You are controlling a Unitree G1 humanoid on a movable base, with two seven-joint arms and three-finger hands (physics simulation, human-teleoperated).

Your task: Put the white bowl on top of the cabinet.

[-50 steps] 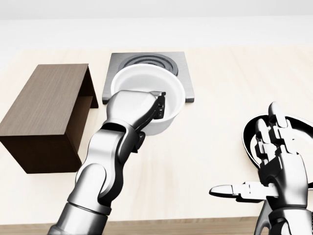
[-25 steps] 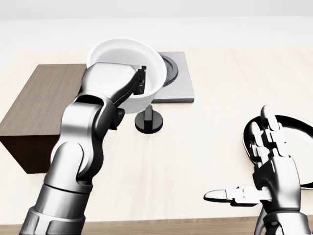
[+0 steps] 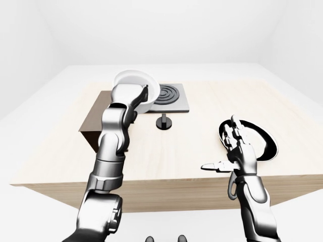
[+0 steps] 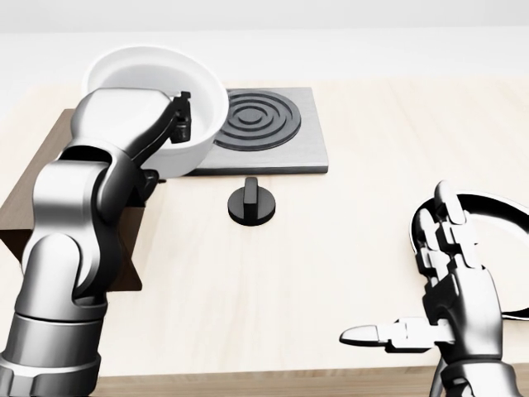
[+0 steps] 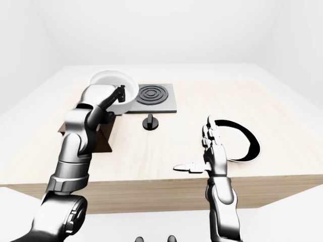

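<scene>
The bowl (image 4: 161,107) hangs in the air in my left hand (image 4: 136,124), my fingers (image 4: 183,116) hooked over its near rim and clamped on it. In the head view it now sits further left than half a second ago, still overlapping the left part of the burner plate (image 4: 264,132) and over the right end of the cabinet (image 4: 37,207). Most of the coil shows again, and the black knob (image 4: 252,203) stands uncovered below it. My right hand (image 4: 450,302) stays spread, fingers apart, holding nothing, beside the dark pan (image 4: 496,240).
</scene>
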